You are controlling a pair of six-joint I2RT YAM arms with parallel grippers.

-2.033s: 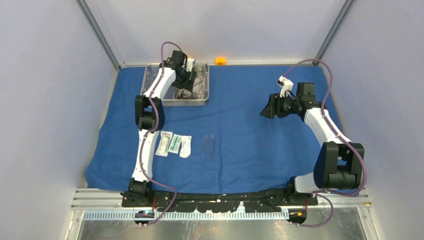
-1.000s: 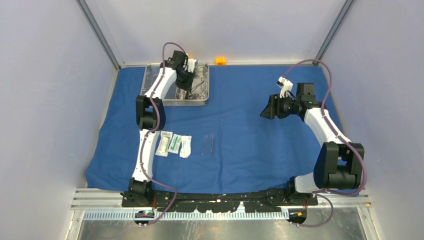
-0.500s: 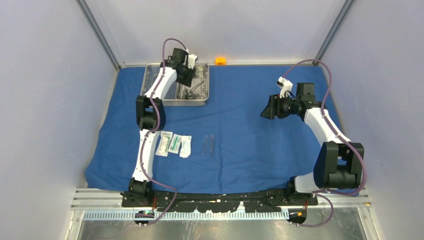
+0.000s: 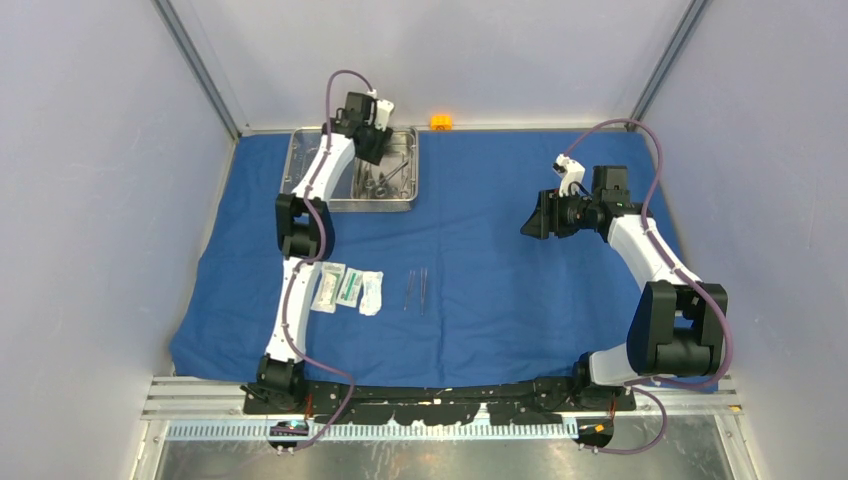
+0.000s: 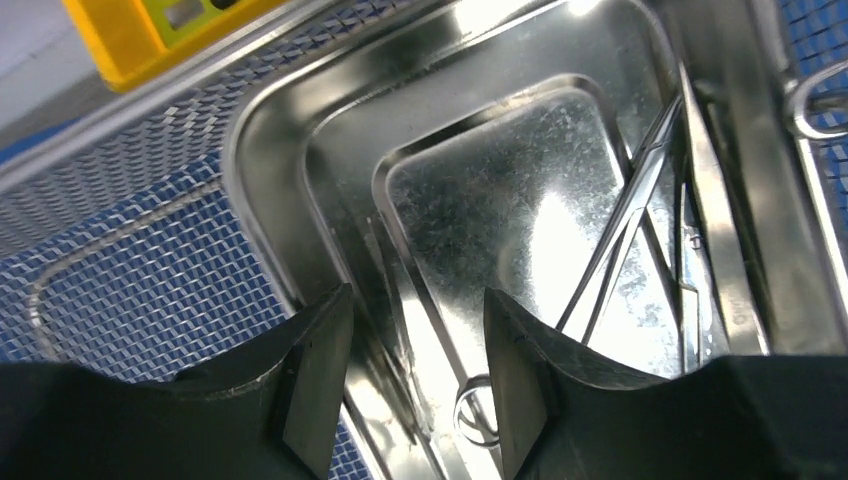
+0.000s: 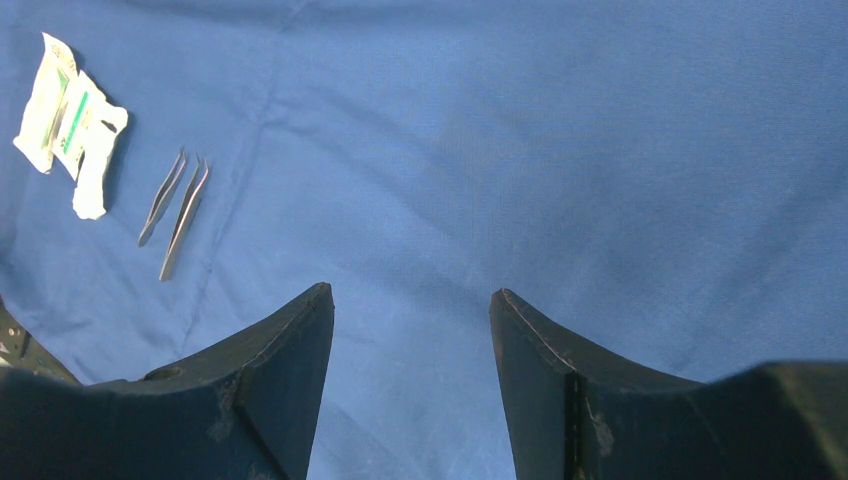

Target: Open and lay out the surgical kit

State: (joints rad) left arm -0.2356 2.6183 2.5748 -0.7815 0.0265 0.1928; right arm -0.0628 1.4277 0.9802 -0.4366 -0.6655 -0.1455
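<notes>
Left gripper [image 5: 415, 330] is hovering over the steel tray [image 5: 262, 150] inside the mesh basket [image 4: 300, 152] at the cloth's [image 4: 520, 300] far-left corner — jaws apart, gripping nothing, scissors [image 5: 625, 220] lying inside the tray. Right gripper [image 6: 410, 300], also spread wide, is hanging over bare cloth near the right edge — packets [image 4: 346, 288] and forceps [image 4: 416, 290] sitting front-left.

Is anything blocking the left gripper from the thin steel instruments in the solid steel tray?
Nothing visible. The left gripper hangs open above the solid steel tray; its thin steel instruments lie uncovered.
</notes>
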